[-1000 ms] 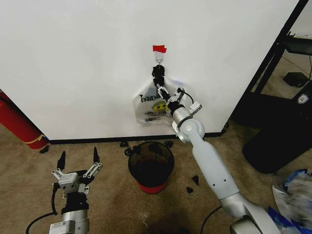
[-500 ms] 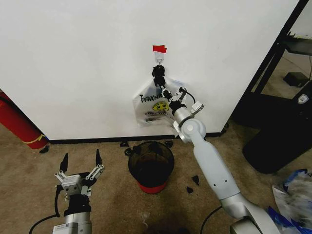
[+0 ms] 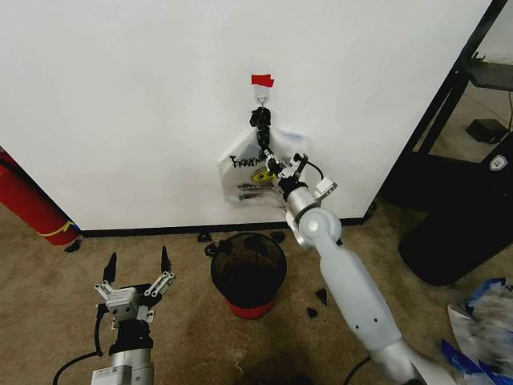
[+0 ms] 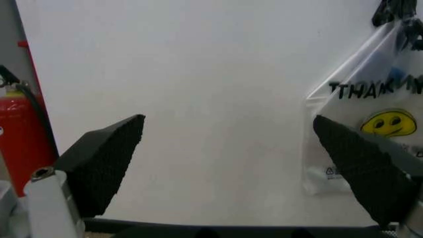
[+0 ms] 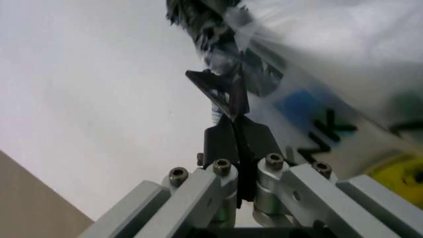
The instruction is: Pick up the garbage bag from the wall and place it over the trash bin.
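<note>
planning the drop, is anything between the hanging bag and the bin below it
Nothing visible. The trash bin stands open on the floor almost straight below the garbage bag, with bare wall between them. The right gripper is shut at the bag's top; the left gripper is open, low and off to the left.

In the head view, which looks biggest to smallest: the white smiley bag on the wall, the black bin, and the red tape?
1. The black bin and the white smiley bag look much alike; the bin sits nearer the camera, so I won't rank them.
2. The red tape is clearly smallest.
</note>
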